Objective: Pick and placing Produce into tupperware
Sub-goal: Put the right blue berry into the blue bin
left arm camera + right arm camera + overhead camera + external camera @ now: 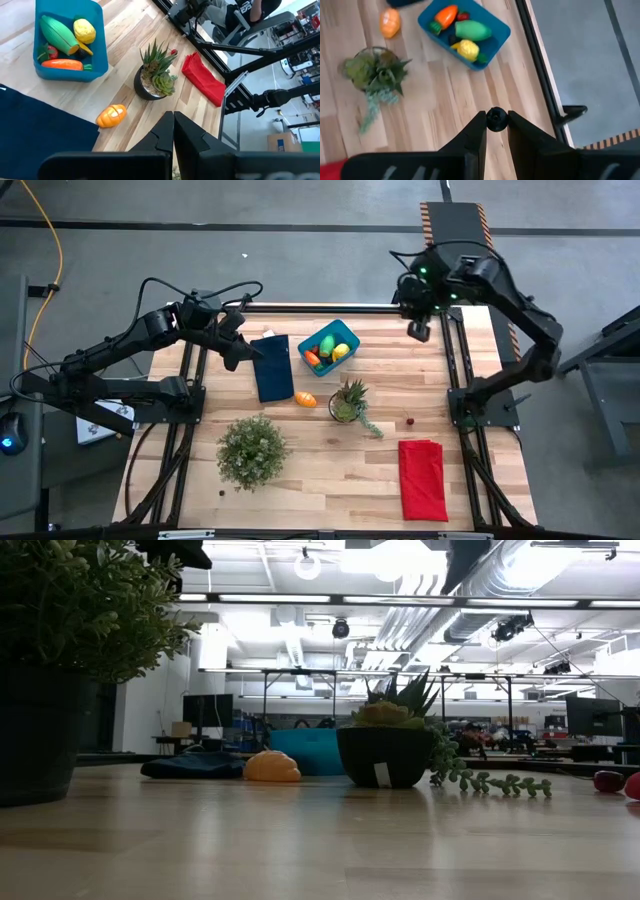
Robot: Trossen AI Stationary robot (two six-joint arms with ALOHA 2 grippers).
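The bright blue tub (pixel 346 331) stands at the table's far middle. It holds a green oval (pixel 473 30), a yellow lemon (pixel 468 49), an orange carrot (pixel 62 64) and a small red piece. An orange oval (pixel 306 399) lies on the wood near the tub and also shows in the left wrist view (pixel 111 115). My left gripper (pixel 256 352) is shut and empty above the dark blue cloth (pixel 273 372). My right gripper (pixel 419 332) is raised near the far right edge, right of the tub, and shut on a small dark round thing (pixel 496 119). My right gripper pinches the small dark round thing (pixel 496 116) between its two fingers at their free ends. The fingers point down and the thing is clear of the table.
A spiky plant in a small pot (pixel 348 402) stands right of the orange oval. A bushy potted plant (pixel 252 450) stands near the front left. A red cloth (pixel 423 478) lies at the front right, and a small red berry (pixel 409 420) lies beyond it.
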